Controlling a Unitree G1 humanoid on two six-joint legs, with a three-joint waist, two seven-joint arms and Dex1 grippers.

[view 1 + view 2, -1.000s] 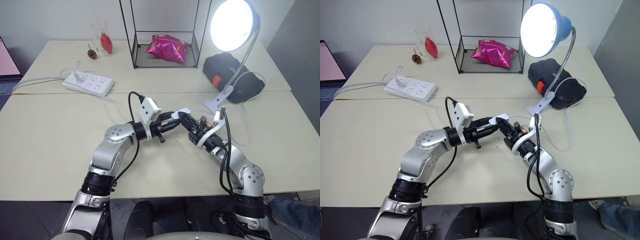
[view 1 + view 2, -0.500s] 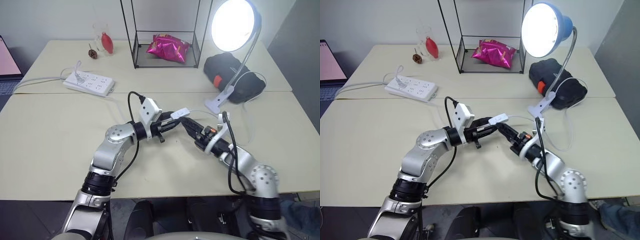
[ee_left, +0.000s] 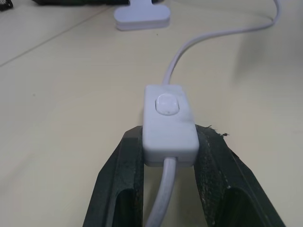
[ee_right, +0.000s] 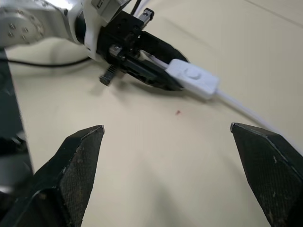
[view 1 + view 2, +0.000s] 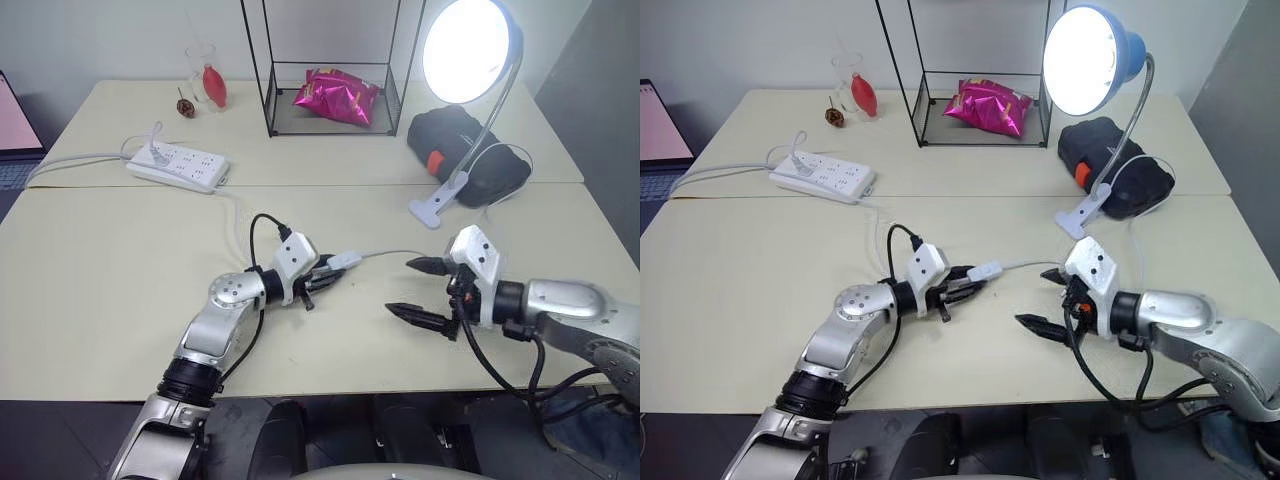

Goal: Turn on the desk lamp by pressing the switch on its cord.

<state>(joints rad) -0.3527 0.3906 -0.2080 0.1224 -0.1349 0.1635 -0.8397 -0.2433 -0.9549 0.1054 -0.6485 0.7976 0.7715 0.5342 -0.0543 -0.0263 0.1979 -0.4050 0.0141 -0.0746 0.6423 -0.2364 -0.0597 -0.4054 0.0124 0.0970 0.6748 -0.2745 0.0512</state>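
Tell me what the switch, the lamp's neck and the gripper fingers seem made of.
The switch: smooth white plastic, likely, with moulded rounded edges. The desk lamp neck: shiny chrome-like metal, reflecting light. Left gripper fingers: matte black, faintly grainy, probably plastic or rubber.

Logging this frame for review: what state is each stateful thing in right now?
desk lamp: lit, clipped base standing on the table.
switch: clamped between the left gripper's fingers, button facing up.
left gripper: shut on the switch.
right gripper: open, holding nothing, apart from the switch.
power strip: one plug in.
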